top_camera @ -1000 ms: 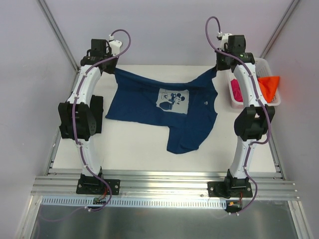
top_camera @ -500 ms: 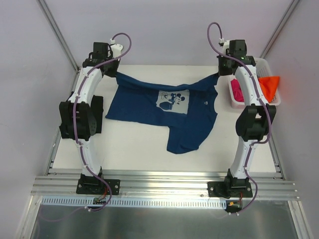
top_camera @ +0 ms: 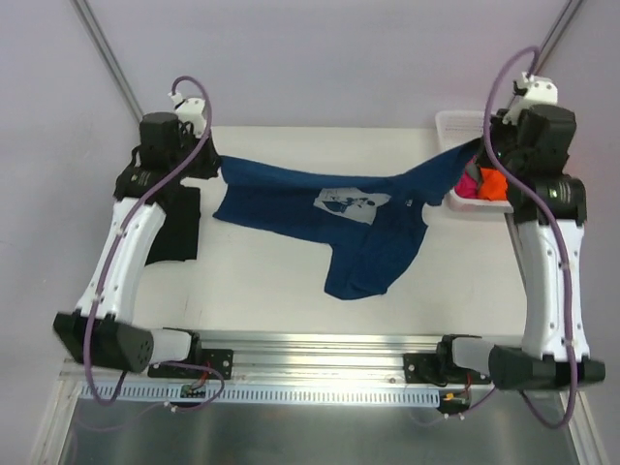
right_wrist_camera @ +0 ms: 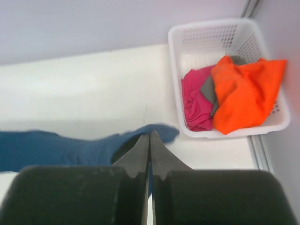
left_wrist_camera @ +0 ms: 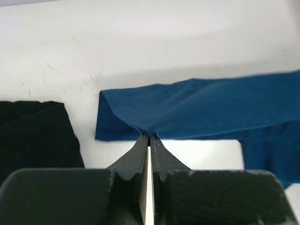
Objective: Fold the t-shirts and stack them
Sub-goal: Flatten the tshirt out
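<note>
The navy blue t-shirt [top_camera: 339, 208], with a white print, hangs stretched between both grippers above the table; its lower part droops onto the table toward the front. My left gripper [top_camera: 215, 163] is shut on its left corner, seen in the left wrist view [left_wrist_camera: 149, 135]. My right gripper [top_camera: 472, 150] is shut on its right corner, seen in the right wrist view [right_wrist_camera: 150, 133]. A black t-shirt [top_camera: 174, 223] lies folded at the left edge and shows in the left wrist view [left_wrist_camera: 33, 136]. Orange [right_wrist_camera: 246, 93], magenta [right_wrist_camera: 197, 101] and grey [right_wrist_camera: 208, 89] shirts lie in the basket.
The white plastic lattice basket [top_camera: 455, 121] stands at the back right of the table, right beside my right gripper; its rim shows in the right wrist view [right_wrist_camera: 180, 37]. Pale lavender walls close in the back and both sides.
Both arms have swung outward and up, lifting the navy shirt's top edge and pulling it taut. The shirt's body has kept much the same shape.
</note>
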`<state>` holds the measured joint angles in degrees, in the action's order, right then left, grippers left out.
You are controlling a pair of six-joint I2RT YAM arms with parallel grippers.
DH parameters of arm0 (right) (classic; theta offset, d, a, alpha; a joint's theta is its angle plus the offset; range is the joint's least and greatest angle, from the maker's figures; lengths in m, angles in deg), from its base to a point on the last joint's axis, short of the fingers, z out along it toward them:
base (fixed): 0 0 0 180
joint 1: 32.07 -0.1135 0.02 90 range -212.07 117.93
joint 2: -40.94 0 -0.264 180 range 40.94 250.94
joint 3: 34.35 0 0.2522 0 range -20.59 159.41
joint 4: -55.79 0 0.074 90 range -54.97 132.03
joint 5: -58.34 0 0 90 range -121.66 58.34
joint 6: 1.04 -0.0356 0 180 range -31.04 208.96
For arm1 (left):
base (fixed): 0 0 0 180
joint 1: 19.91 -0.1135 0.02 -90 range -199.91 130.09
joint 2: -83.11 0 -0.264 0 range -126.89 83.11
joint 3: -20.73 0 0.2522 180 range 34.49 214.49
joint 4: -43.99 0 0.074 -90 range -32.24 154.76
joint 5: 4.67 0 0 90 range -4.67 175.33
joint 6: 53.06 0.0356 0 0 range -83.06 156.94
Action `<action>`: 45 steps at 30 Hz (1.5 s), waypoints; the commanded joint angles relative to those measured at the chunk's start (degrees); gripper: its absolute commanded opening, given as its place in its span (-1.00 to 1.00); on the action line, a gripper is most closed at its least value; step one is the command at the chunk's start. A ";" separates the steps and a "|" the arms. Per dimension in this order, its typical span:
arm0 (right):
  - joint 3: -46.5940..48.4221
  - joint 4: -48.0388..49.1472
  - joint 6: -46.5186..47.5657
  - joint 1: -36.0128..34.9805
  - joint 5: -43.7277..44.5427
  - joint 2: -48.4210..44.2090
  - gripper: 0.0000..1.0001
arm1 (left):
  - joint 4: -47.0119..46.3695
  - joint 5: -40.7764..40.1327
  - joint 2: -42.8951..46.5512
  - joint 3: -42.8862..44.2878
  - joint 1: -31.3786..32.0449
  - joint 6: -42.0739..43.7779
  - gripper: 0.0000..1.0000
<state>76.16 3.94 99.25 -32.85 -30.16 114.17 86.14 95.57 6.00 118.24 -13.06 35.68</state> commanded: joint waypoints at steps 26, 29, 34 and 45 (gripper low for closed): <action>46.05 6.24 2.11 8.86 0.17 23.76 -0.99 | -5.79 0.22 -7.15 26.63 -0.44 2.57 -1.00; 46.16 9.60 2.46 8.60 0.61 26.78 -0.99 | -6.06 -1.09 -12.79 33.75 -0.44 4.94 -1.00; 38.00 7.95 -0.87 8.42 -0.44 22.84 -0.99 | -6.32 -2.94 -14.13 36.15 -0.44 6.97 -1.00; 17.08 0.47 2.80 8.69 -2.47 -4.65 -0.99 | -5.97 -1.98 9.41 12.09 0.88 4.69 -1.00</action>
<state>95.28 3.20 99.49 -24.54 -33.57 120.46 83.32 94.20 6.92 134.50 -12.36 40.56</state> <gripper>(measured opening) 0.012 0.009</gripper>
